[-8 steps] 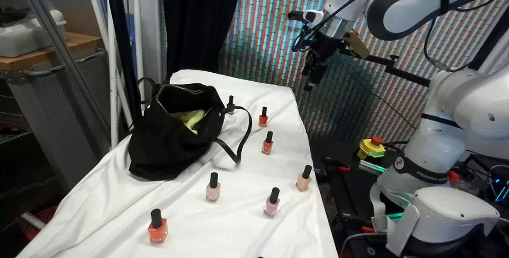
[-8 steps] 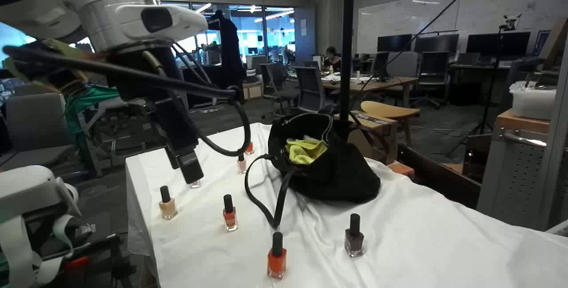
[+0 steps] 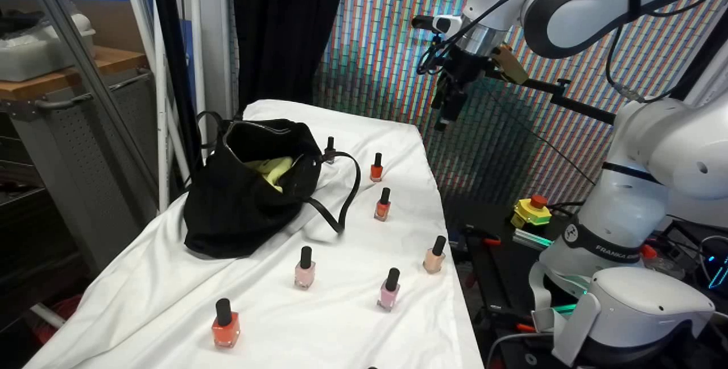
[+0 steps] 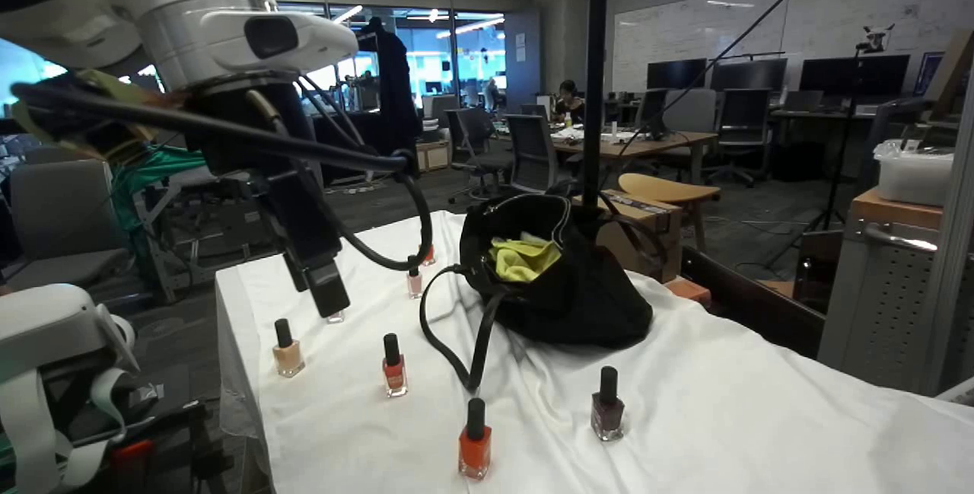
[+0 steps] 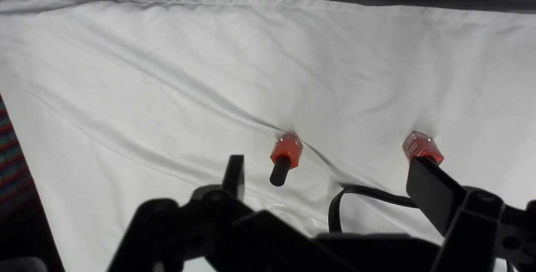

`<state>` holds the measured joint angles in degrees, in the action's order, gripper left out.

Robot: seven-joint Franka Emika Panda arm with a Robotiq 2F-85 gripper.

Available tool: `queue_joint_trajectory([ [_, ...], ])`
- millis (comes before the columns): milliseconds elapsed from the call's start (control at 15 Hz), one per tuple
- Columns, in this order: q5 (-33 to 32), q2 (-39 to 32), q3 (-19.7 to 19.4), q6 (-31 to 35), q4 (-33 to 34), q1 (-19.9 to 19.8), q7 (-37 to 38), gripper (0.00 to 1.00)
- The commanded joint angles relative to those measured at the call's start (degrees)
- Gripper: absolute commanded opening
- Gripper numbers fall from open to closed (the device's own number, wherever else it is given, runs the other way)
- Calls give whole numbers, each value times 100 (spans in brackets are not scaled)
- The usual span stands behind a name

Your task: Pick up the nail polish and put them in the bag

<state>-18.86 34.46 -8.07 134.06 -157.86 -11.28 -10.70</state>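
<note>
Black fabric handbag [image 4: 586, 307] sits on the white-cloth-covered surface [image 4: 761, 441], mouth gaping, lime-yellow cloth [image 4: 525, 259] inside, strap [image 5: 334, 215] looped down onto the surface on the side facing the Franka arm [image 3: 611, 204]. Seven nail polish bottles [image 3: 382, 211] visible in both exterior views, all upright and outside the handbag: dark brown bottle [image 4: 608, 412] off one end of it, orange-red bottle [image 4: 475, 450] and red bottle [image 4: 394, 374] on its arm side past the strap, peach bottle [image 3: 433, 261] well apart on that same side, lilac bottle [image 3: 388, 296] also well apart, pale pink bottle [image 3: 305, 274] closer in, coral bottle [image 3: 226, 330] off the opposite end. Black tip [image 3: 372, 367] at the bottom edge in an exterior view, too cropped to identify. End effector [image 5: 331, 182] is up in the air on the handbag's arm side, well apart from it, fingers [image 5: 433, 196] spread wide; wrist view has the orange-red bottle showing in the gap beyond them, red bottle partly hidden behind a finger. VR headset [image 3: 648, 309] and yellow E-stop box [image 3: 532, 215] are well apart from the handbag, farther out on the arm side
</note>
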Motion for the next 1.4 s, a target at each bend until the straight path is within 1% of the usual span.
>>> queue_joint_trajectory([
  [0,-30,-393,-14,136,307,43,-109,100],
  [200,-47,-897,-95,343,676,110,-390,100],
  [533,-93,-1786,-149,737,1329,113,-847,100],
  [933,99,-2896,-264,1012,2223,148,-1574,100],
  [1333,452,-3919,-163,1168,3165,114,-2028,100],
])
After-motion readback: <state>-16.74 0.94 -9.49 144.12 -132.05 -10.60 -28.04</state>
